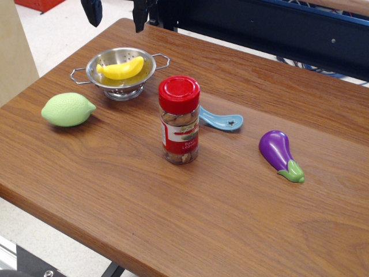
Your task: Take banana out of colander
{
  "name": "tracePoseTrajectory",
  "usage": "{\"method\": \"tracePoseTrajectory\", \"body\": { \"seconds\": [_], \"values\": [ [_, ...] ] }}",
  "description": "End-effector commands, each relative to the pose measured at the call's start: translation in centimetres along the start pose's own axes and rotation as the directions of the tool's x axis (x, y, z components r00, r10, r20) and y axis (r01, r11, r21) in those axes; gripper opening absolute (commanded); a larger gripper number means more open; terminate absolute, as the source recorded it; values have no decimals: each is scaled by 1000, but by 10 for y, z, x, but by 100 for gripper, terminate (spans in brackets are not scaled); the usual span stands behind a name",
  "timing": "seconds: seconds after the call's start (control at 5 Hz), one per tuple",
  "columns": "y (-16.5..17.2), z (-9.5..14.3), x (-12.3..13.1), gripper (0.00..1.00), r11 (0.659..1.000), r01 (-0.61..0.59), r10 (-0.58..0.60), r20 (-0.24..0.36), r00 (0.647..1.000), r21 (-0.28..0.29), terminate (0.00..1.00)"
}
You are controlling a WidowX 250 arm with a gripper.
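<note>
Wooden desk [242, 190]: end effector [115, 14] hangs wide, empty, above colander [101, 62]; glossy banana [120, 69] may slip, tipping it.

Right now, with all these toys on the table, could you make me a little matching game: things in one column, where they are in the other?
Things:
1. banana
2. eggplant
3. blue spoon
4. green lemon

Places:
A. near the table's left edge
B. partly hidden behind the spice jar
C. inside the colander
D. alone toward the right side

Pairs: 1-C, 2-D, 3-B, 4-A
</note>
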State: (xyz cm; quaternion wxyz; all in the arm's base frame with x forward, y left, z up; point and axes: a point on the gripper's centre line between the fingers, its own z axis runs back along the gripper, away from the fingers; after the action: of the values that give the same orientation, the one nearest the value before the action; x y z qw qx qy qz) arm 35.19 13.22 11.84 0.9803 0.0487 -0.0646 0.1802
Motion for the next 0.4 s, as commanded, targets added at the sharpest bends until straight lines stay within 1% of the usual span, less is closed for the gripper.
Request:
{"method": "tracePoseTrajectory", "body": {
  "seconds": [0.0,0.2],
  "values": [
    [0,0,0,100,1000,0,0,0,1000,0,0],
    [12,-17,8,100,985,169,-169,42,985,22,0]
  ]
}}
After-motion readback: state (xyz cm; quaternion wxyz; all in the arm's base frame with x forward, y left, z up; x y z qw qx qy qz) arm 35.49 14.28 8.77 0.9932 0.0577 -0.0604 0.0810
